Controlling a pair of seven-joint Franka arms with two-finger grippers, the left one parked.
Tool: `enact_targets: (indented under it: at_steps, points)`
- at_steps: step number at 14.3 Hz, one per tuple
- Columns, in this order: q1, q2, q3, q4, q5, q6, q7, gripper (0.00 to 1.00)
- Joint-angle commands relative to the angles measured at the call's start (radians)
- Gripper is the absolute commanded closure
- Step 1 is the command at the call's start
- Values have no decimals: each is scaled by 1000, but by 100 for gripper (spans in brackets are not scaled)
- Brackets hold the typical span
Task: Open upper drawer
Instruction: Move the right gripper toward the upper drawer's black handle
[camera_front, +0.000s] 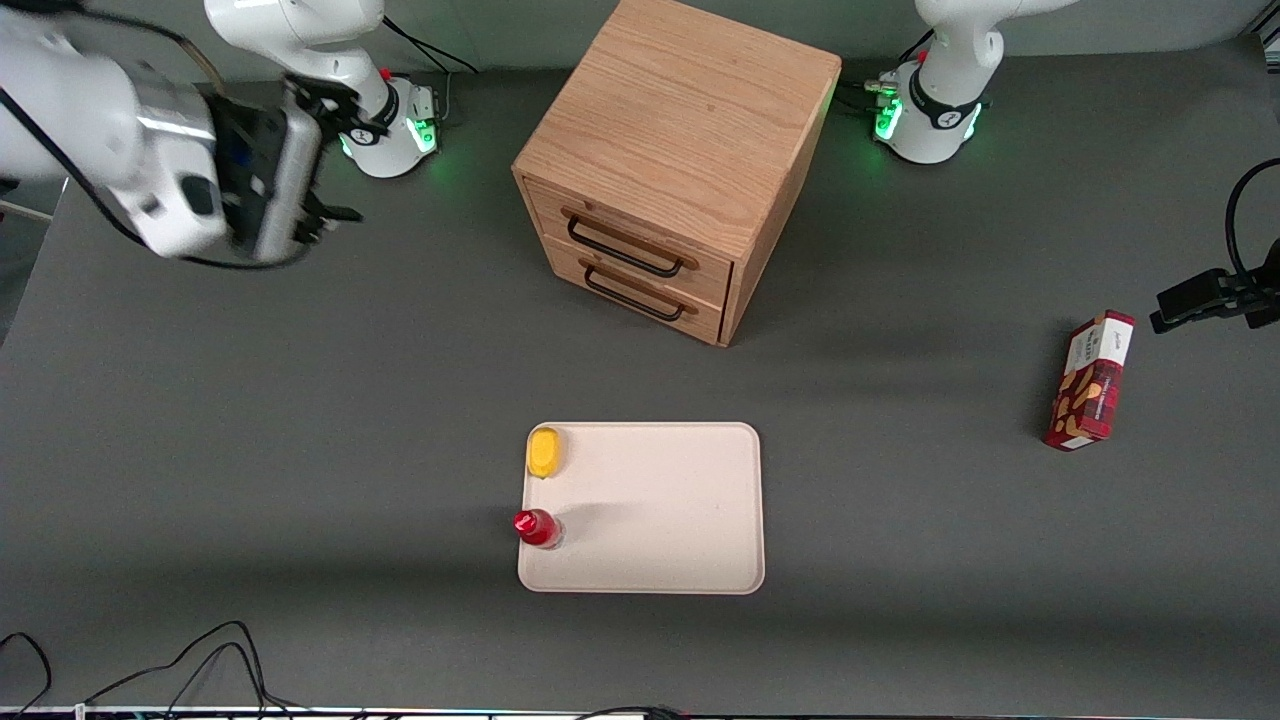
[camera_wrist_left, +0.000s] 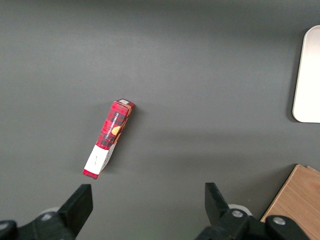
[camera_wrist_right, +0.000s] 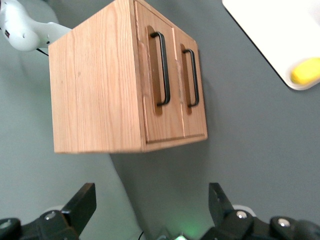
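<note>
Cabinet (camera_front: 680, 160) sits mid-table, turned a bit so its front faces the front cam at an angle. Upper drawer (camera_front: 628, 232) is fully shut, flush w/ the cabinet face, black wire handle (camera_front: 625, 250) across it. Lower drawer (camera_front: 635, 285) directly beneath, also shut, same kind of handle.

Gripper (camera_front: 335, 160) hangs in the air toward the working arm's end of the table, well apart from the cabinet, touching nothing. In the right wrist view its two fingers (camera_wrist_right: 82, 205) stand wide apart w/ nothing between them, and the cabinet front w/ both handles shows past them.

Nearer the front cam than the cabinet: a pale tray (camera_front: 680, 500) w/ a yellow item (camera_front: 545, 452) in one corner and a red-capped bottle (camera_front: 537, 527) at its edge. A red plaid box (camera_front: 1090, 382) lies toward the parked arm's end.
</note>
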Motion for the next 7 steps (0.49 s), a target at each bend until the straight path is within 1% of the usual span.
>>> enact_targets:
  at_steps: [1,3,4,5,7]
  points:
    - [-1,122,105,48,16,68,-14,0]
    - [11,182,209,44,-71,167,-2,0]
    - [13,210,245,24,-98,213,3,0]
    - [13,225,271,-7,-102,267,12,0]
    - [25,226,291,-80,-102,368,13,0]
